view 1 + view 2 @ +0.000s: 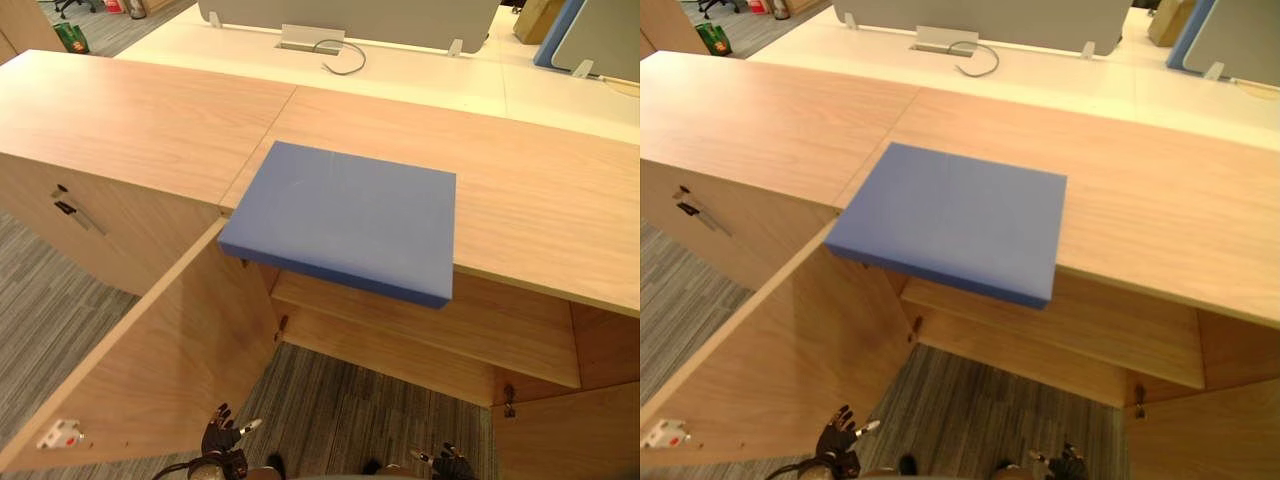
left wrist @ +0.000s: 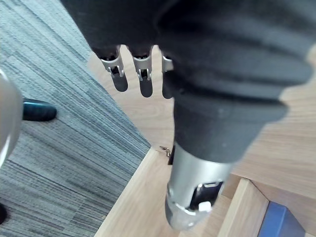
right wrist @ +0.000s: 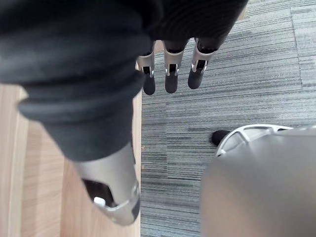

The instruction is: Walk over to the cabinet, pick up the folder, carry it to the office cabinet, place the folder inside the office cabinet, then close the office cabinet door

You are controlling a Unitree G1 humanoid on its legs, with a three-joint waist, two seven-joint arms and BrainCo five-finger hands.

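**Left eye view: both hands low and empty, folder on the cabinet top**

Left hand (image 1: 224,436) hangs low at the near edge of the scene, beside the open left door (image 1: 160,370). In the left wrist view its fingers (image 2: 144,81) are straight and hold nothing. Right hand (image 1: 452,464) hangs equally low, in front of the open compartment. In the right wrist view its fingers (image 3: 171,79) are likewise straight and empty. Neither hand touches the cabinet.

The folder (image 1: 345,215) lies flat on the cabinet top (image 1: 150,120), well above and apart from both hands. Its near edge overhangs the front of the top, above the open compartment. Below it an inner shelf (image 1: 430,325) is exposed. The left door stands swung outward towards the robot, with a small white and red fitting (image 1: 60,435) near its lower corner. The right door (image 1: 565,435) is also open. A key fitting (image 1: 70,210) sits on the neighbouring closed front.

Behind the cabinet is a white desk (image 1: 420,70) with a grey cable (image 1: 345,60) and a grey divider panel (image 1: 350,12).

The folder is a plain blue, thick, rectangular slab with a matt face. The cabinet is light wood-grain board. The floor is grey striped carpet (image 1: 340,410).
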